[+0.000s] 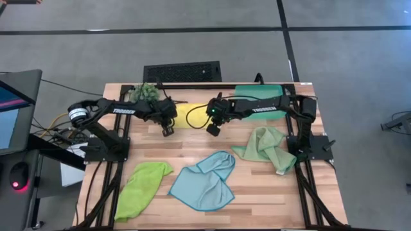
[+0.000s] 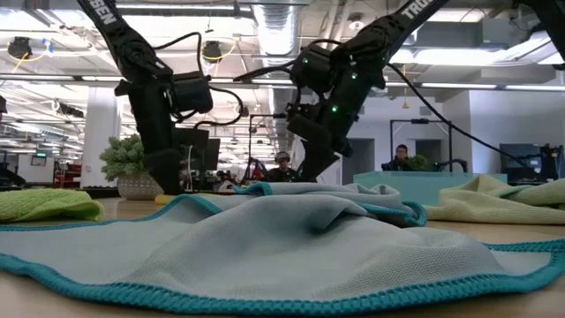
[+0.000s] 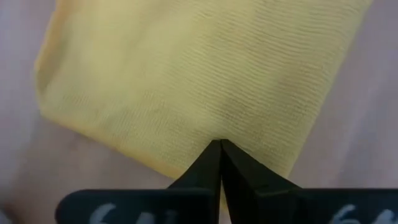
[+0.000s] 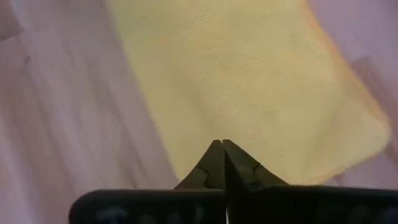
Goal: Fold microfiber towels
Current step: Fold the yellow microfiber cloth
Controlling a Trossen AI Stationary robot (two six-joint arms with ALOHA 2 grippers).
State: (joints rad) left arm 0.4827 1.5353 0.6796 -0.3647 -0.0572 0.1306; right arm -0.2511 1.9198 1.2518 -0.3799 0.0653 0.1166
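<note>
A small yellow towel lies flat on the wooden table, at its far middle. My left gripper is at the towel's near left corner and my right gripper at its near right corner. In the left wrist view my left gripper shows its fingertips together over the yellow towel. The right wrist view shows the same of my right gripper over the yellow towel. In the low view the light blue towel hides both sets of fingertips. My left gripper is shut on the yellow towel just inside its near edge, by the left corner. It slants down from the table's left. How many layers it holds I cannot tell. The towel lies on the table. My right gripper is shut on the yellow towel just inside its near edge, by the right corner. It slants down from the table's right. The number of layers between the tips does not show. The towel lies on the table.
A lime green towel lies crumpled at the near left, a light blue towel at the near middle and a pale sage towel at the right. A teal tray sits at the far right under my right arm. A small plant stands at the far left.
</note>
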